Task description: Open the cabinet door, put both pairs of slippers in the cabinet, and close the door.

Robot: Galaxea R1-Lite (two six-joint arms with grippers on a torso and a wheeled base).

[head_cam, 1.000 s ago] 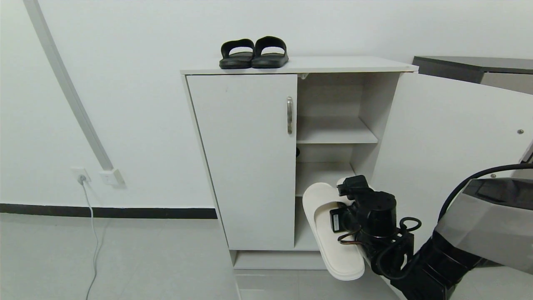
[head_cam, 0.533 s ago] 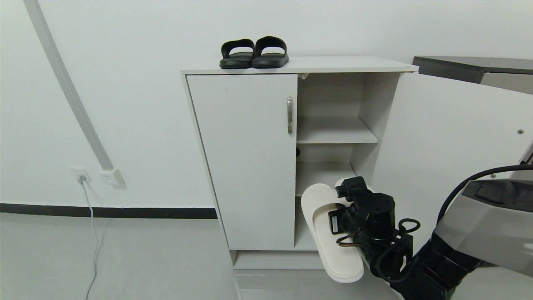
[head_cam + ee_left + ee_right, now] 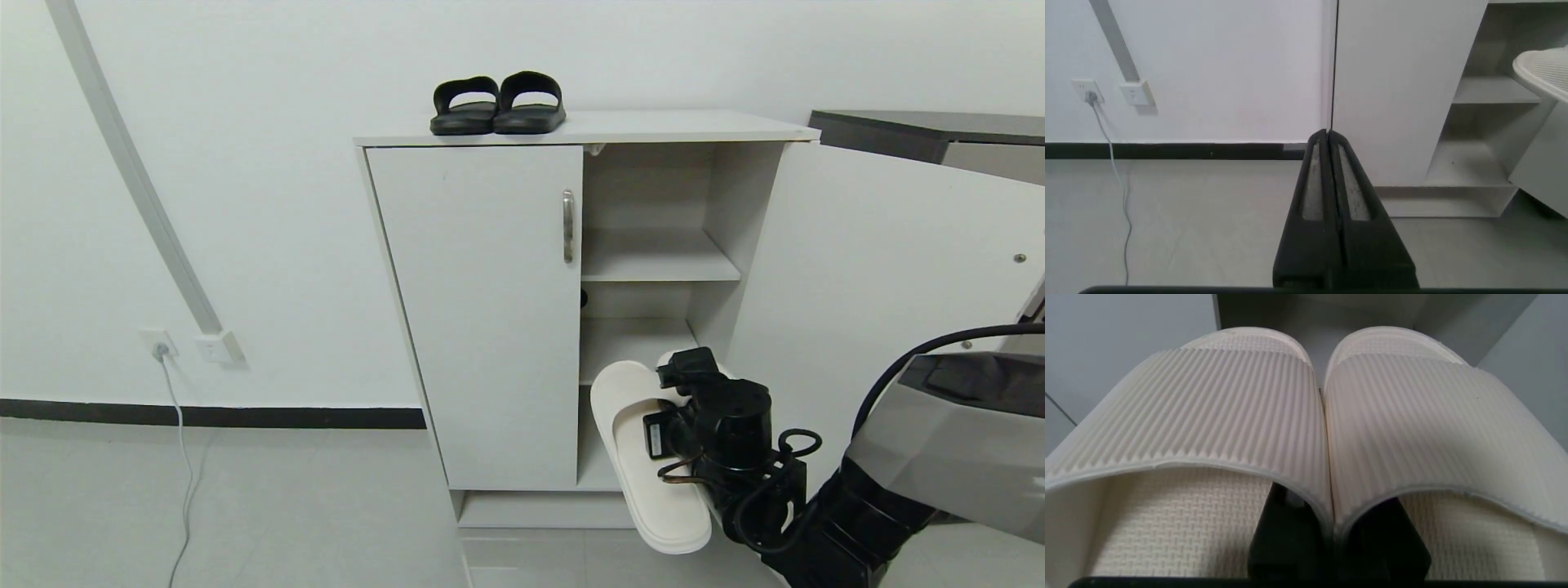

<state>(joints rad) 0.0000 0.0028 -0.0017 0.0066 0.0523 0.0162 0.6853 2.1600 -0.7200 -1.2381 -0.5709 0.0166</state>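
My right tool [image 3: 690,376] grips the white slippers [image 3: 645,457] as a pair, just before the cabinet's [image 3: 482,327] open lower half. Next, I judge, push them in level, then release. The black slippers [image 3: 498,104] wait on the cabinet top. My left tool [image 3: 1328,188] is closed, empty.

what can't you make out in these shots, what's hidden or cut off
1. Head view: one of the white slippers is mostly hidden behind the right gripper.
2. Right wrist view: that gripper's fingertips are covered by the slipper straps.
3. Head view: the left half of the cabinet is hidden behind the closed left door.
4. Head view: the open right door is cut off by the picture's right edge.
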